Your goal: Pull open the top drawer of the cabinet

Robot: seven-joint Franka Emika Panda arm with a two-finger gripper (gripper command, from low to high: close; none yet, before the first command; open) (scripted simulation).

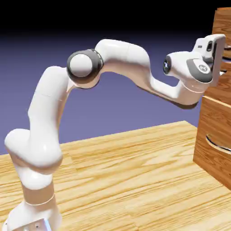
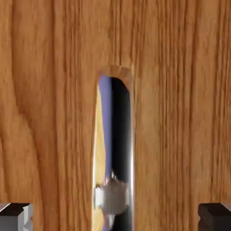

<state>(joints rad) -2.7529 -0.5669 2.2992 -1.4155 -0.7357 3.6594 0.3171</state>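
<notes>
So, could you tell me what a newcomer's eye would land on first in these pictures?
Probably the white arm, arching across the exterior view from lower left to the cabinet at the right edge. In the hand view, it would be the shiny handle, running up from the bottom edge near the middle against wood grain, with the open gripper's fingertips at either side.

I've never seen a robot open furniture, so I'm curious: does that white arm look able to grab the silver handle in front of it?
Probably yes: the gripper is open, its tips on either side of the handle, and nothing shows between them but the handle.
</notes>
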